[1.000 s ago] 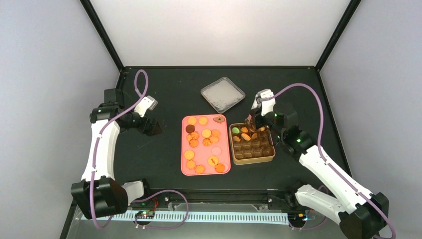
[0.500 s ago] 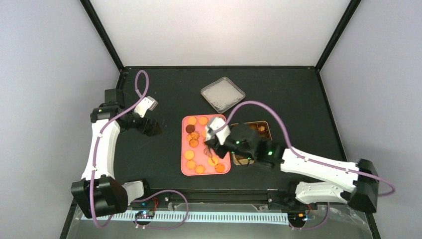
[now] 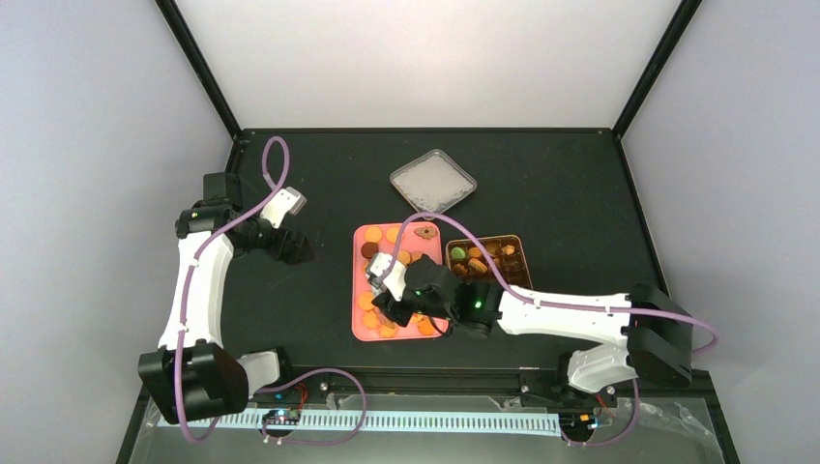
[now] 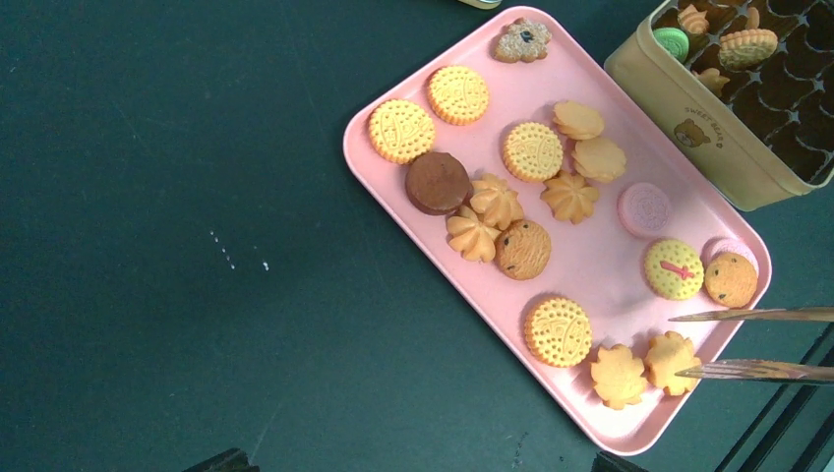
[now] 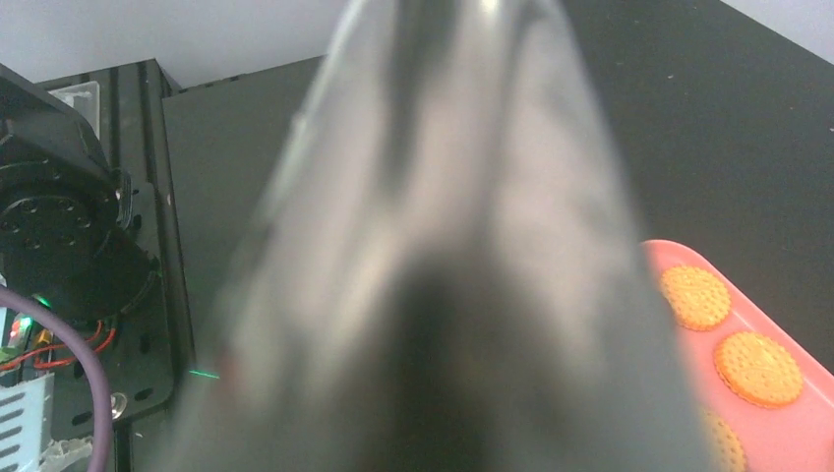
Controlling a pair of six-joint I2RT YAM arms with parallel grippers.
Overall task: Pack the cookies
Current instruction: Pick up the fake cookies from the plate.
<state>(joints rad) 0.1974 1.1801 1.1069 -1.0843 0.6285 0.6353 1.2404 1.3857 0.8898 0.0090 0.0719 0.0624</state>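
- From above, the surface is a black table (image 3: 580,193) inside a booth with pale grey walls.
- A pink tray (image 3: 361,333) lies in the middle of the table. The cookies (image 3: 395,235) are spread on it, most of them orange-golden.
- A golden tin (image 3: 517,241) stands just beside the right side of the tray. Some more cookies, one of them green, sit in its far compartments.
- A square silvery lid (image 3: 432,182) lies behind both, apart from them.
- The right arm lies low across the table toward the left. The right gripper (image 3: 392,302) is over the near half of the tray and hides some cookies.
- The left gripper (image 3: 302,253) is well to the left of the tray, above bare table.
- In the left wrist view, the dark table is the background and the tray lies diagonally.
- On it are round ridged cookies, a dark brown one, flower shapes, leaf shapes and pale pink ones.
- The tongs (image 4: 747,315) enter from the right edge. The two thin metal tips stand a little apart at a leaf-shaped cookie in the near corner, and I cannot tell if they touch it.
- The left gripper's own fingers show only as two dark corners at the bottom edge, wide apart, with nothing between them.
- In the right wrist view, the table and a corner of the tray with round cookies are behind.
- The blurred grey metal of the tongs, held by the right gripper, fills most of the view, and the gripper's fingers are hidden.
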